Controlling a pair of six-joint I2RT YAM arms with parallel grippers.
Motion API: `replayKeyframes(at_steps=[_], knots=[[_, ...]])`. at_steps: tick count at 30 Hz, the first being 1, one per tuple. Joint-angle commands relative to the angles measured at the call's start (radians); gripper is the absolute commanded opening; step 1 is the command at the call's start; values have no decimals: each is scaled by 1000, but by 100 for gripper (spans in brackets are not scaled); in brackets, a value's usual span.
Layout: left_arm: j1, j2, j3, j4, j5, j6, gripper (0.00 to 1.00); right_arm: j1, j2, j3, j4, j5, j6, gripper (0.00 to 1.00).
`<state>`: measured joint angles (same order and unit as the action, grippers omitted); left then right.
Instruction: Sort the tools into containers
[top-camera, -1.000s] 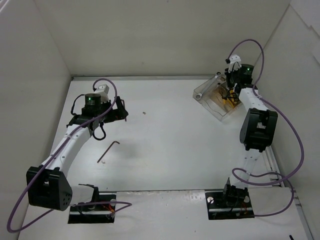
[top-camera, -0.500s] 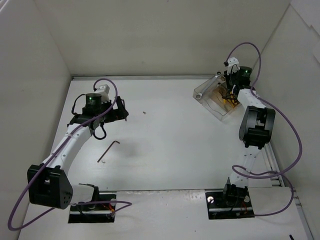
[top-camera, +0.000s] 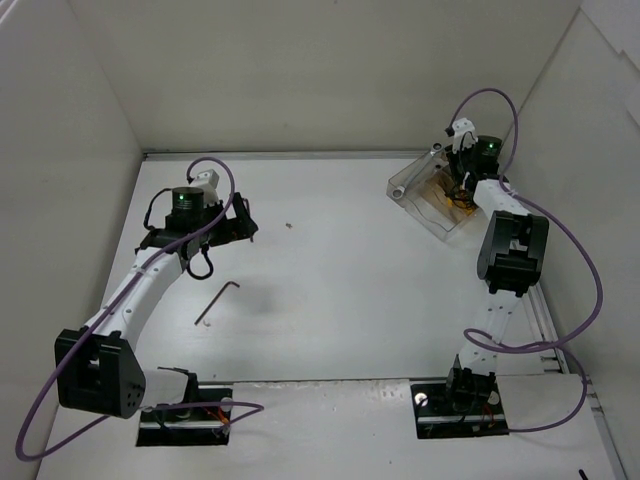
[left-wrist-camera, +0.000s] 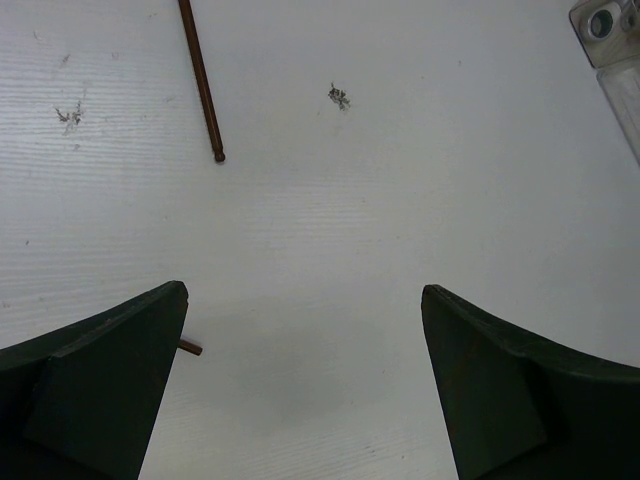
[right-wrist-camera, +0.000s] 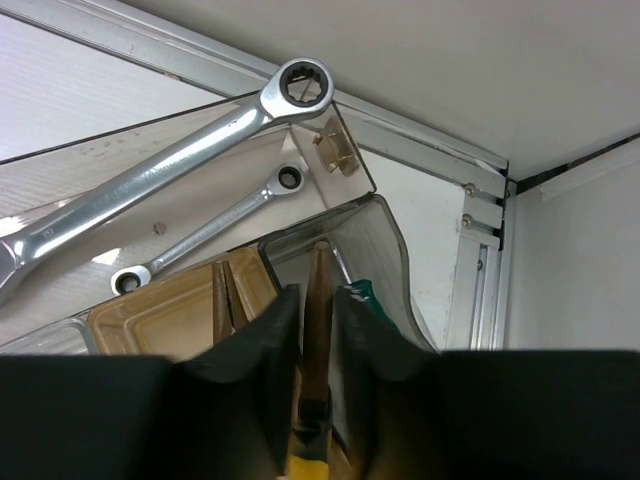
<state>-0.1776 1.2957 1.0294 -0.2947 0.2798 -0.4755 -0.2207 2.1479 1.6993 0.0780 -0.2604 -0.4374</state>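
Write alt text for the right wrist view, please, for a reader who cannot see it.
The right gripper is closed on yellow-handled pliers over a clear smoky plastic box. Two silver wrenches rest in it.

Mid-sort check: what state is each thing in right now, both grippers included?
Left gripper: fingers wide open, empty, above the table.
Right gripper: fingers shut on the pliers, over the box.
Pliers: held, not yet released.
Hex key: loose on the table, unsorted.
Large wrench: resting in the box.
Small wrench: resting in the box.
Screwdriver: in the box, mostly hidden.
Box: open on top.
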Motion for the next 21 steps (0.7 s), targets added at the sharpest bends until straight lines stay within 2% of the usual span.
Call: replayKeyframes(at_steps=[1, 4, 7, 14, 17, 20, 21], knots=[[-8, -7, 14, 42, 5, -6, 100, -11, -45, 0, 131, 27, -32, 23], [-8, -4, 14, 39, 6, -8, 100, -8, -51, -9, 131, 23, -26, 33], [-8, -12, 9, 35, 6, -8, 100, -8, -60, -12, 131, 18, -15, 38], [-8, -39, -6, 32, -1, -6, 100, -2, -114, -16, 132, -19, 40, 40], [-8, -53, -9, 23, -24, -12, 100, 12, -167, -26, 152, -48, 123, 44], [-8, -61, -8, -3, -66, -12, 100, 17, -221, -33, 177, -54, 314, 54], [-8, -64, -8, -23, -94, -15, 100, 18, -232, -29, 177, -74, 427, 56]])
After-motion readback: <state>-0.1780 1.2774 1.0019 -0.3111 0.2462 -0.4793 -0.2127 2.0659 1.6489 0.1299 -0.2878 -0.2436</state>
